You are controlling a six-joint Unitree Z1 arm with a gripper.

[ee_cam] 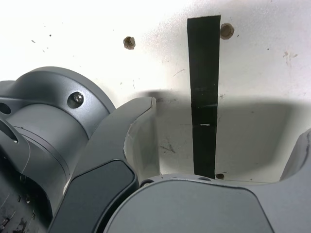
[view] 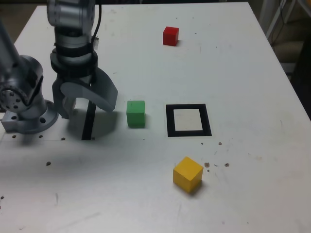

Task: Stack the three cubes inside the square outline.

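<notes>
Open pincer (view: 85, 104) hangs at the exterior view's left, nothing between its jaws but bare counter (view: 243, 73) and a black strip (ee_cam: 204, 97). Green cube (view: 135, 113) sits just right of it, blocking the straight line to the square outline (view: 188, 120). Red cube (view: 170, 36) at upper centre and yellow cube (view: 187, 174) at lower centre stand apart, with open counter around each.

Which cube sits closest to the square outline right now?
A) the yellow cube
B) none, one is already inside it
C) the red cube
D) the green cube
D: in the exterior view the green cube sits just off the left edge of the square outline, whose white centre is bare; the yellow cube lies further off, nearer the camera, and the red cube is far up the table.
</notes>
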